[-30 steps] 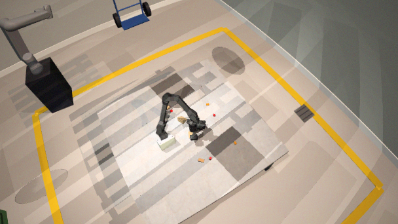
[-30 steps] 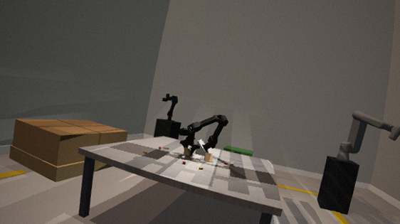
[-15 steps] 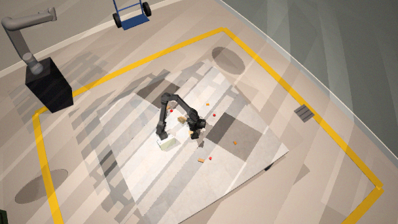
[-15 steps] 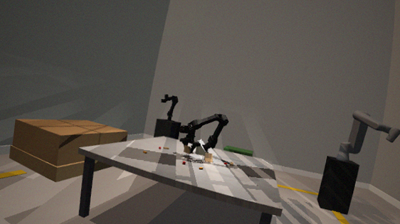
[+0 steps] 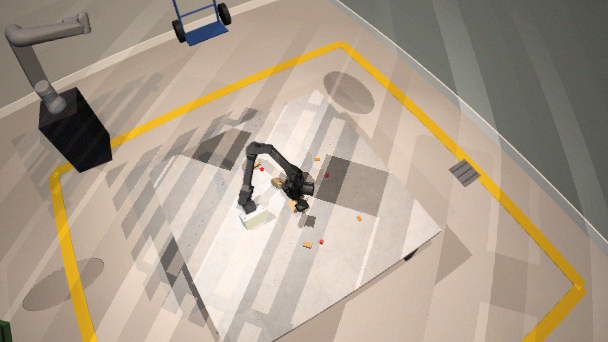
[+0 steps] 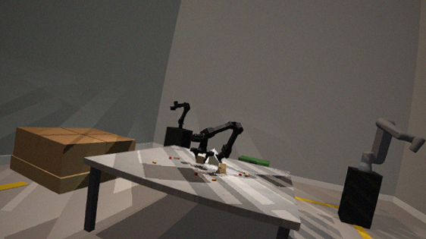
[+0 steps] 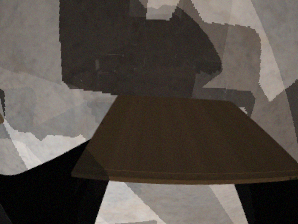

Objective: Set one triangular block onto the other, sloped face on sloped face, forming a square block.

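Note:
Two tan triangular blocks are on the table [image 5: 380,235] [image 6: 140,165]. My gripper [image 5: 299,204] [image 6: 202,155] [image 7: 173,139] is shut on one triangular block [image 5: 292,205] [image 6: 200,160] [image 7: 186,139], lifted clear above the table top. In the wrist view this block fills the middle, dark brown and in shade, with my dark fingers at the lower left and lower right. It no longer touches the table. The other triangular block [image 5: 277,182] [image 6: 221,168] rests on the table a short way off, beside my forearm.
Small red [image 5: 321,241] and orange [image 5: 307,244] [image 5: 359,218] pieces lie scattered on the table. A white box [image 5: 253,219] sits at my arm's base. Off the table stand a cardboard crate [image 6: 57,154], a grey robot arm on a black pedestal [image 6: 360,195] and a blue hand truck [image 5: 200,22].

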Controlling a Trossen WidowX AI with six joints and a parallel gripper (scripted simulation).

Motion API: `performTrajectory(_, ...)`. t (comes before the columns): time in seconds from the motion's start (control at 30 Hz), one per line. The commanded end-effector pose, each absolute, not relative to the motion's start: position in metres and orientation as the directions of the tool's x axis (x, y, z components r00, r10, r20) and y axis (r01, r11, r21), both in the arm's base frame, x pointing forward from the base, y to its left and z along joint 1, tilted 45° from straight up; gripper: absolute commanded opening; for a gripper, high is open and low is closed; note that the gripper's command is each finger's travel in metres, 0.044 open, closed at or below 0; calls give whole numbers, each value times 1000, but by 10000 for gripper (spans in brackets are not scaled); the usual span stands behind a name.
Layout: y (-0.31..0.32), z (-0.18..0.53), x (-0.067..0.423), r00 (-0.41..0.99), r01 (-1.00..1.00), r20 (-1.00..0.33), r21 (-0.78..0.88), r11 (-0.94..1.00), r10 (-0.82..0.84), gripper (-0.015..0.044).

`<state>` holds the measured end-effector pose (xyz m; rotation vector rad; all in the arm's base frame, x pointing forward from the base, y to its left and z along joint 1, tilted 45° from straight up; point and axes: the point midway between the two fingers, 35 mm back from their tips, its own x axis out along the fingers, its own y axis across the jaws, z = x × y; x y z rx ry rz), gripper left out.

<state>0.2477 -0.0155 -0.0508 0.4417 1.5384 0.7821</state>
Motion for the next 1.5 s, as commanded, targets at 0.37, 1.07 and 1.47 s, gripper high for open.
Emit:
performTrajectory(0.37, -17, -52, 248, -135, -535, -715, 635, 557, 686, 0)
performTrajectory(1.07, -17, -52, 249, -135, -892, -715, 389, 230, 686, 0)
performTrajectory(1.47, -17, -52, 249, -135, -976, -716, 215, 33, 685, 0)
